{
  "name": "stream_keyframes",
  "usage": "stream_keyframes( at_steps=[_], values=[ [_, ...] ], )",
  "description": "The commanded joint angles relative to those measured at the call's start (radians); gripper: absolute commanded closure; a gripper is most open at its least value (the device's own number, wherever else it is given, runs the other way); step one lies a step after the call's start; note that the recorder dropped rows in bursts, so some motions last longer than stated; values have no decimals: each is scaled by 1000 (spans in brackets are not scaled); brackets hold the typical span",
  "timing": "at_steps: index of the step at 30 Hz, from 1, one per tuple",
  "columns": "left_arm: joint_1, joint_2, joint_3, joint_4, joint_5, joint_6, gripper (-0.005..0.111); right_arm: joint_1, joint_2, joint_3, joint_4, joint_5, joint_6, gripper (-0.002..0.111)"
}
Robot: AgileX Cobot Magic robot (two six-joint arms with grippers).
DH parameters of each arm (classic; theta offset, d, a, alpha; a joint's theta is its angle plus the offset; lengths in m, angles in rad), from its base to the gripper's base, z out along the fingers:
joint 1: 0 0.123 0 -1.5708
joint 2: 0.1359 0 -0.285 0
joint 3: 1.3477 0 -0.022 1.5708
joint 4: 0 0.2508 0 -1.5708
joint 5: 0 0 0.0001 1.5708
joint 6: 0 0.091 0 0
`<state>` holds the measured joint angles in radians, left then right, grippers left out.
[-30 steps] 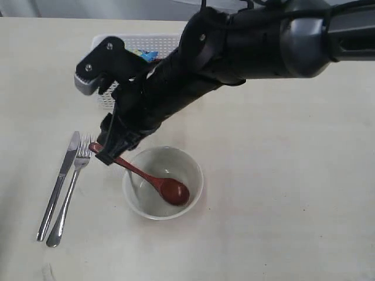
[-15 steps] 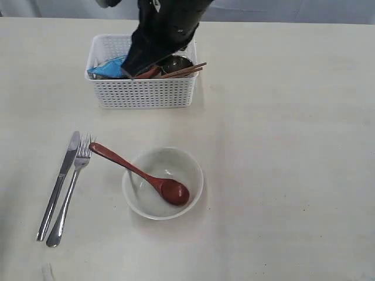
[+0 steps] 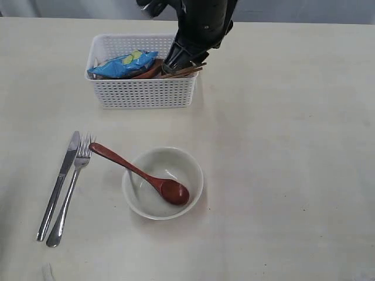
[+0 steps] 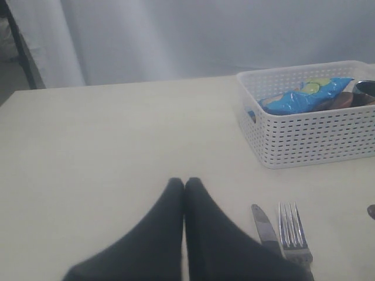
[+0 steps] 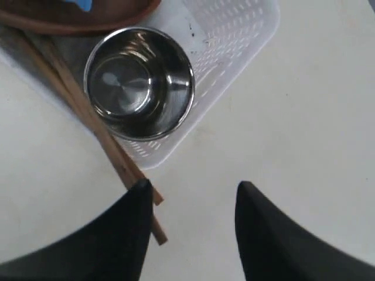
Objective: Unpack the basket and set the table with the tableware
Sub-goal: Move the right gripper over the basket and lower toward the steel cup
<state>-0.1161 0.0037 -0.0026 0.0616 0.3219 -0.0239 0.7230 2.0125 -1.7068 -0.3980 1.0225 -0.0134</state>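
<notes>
Overhead, the right gripper (image 5: 193, 187) hangs with jaws apart and empty above the right end of the basket (image 3: 140, 93). There a steel cup (image 5: 139, 82) stands upright in the corner, beside chopsticks (image 5: 88, 114) that poke out over the rim. A plate (image 5: 88, 17) and a blue bag (image 3: 123, 63) fill the rest.

On the table (image 3: 281, 175), knife (image 3: 58, 181) and fork (image 3: 73, 187) lie side by side to the left of the bowl (image 3: 140, 196). The spoon (image 3: 140, 174) rests in the bowl, its handle reaching toward the fork. The left gripper (image 4: 184, 181), jaws pressed together on nothing, sits well above the table near the knife and fork.

The cup looks the likeliest next pick. It should be light and rigid, but polished and slippery, so a pinch across its thin wall seems best, one finger inside and one outside, on the side away from the chopsticks. The chopsticks are stiff, light and apt to roll, and are best taken together at their overhanging ends.
</notes>
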Motion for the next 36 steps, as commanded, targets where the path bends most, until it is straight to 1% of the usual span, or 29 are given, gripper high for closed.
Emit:
stream_keyframes(
  at_steps=[1, 4, 7, 12, 14, 36],
  values=[
    [2, -4, 3, -5, -2, 2, 107, -26, 53, -121, 82, 94, -104, 64],
    [2, -4, 3, -5, -2, 2, 107, -26, 108, -210, 147, 186, -226, 64],
    [2, -4, 3, -5, -2, 2, 107, -26, 161, -285, 179, 199, -326, 64],
    [2, -4, 3, -5, -2, 2, 107, -26, 195, -311, 142, 199, -498, 64],
    [2, -4, 3, -5, -2, 2, 107, -26, 201, -311, 134, 199, -538, 64],
    [2, -4, 3, -5, -2, 2, 107, 0, 224, -309, 131, 199, -557, 64]
  ],
)
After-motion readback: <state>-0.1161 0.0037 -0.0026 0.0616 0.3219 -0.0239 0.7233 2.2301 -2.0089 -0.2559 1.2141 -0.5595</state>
